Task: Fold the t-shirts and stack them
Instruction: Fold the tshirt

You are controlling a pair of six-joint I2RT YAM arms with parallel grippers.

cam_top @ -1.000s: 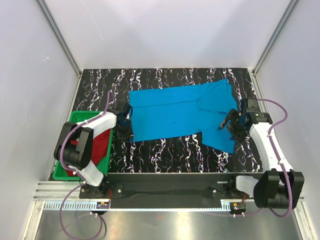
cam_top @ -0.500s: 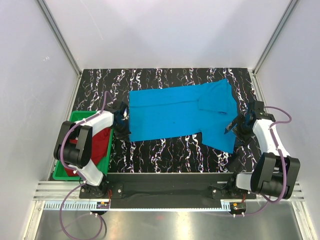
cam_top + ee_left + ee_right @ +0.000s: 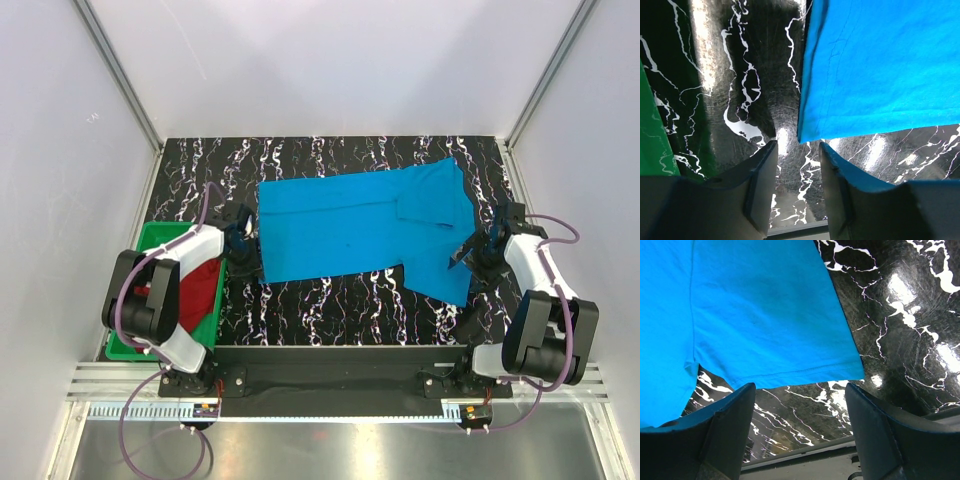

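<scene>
left gripper (image 3: 796, 150) half-open, right gripper (image 3: 800, 390) wide, both empty; closing here probably misses the blue t-shirt (image 3: 350, 225) corners.

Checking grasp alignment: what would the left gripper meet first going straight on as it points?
Likely the blue t-shirt, at its corner just ahead of the left gripper; depth unclear, possibly the table.

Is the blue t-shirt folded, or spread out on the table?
Spread out. The blue t-shirt lies flat and wide across the table, sleeves out.
</scene>
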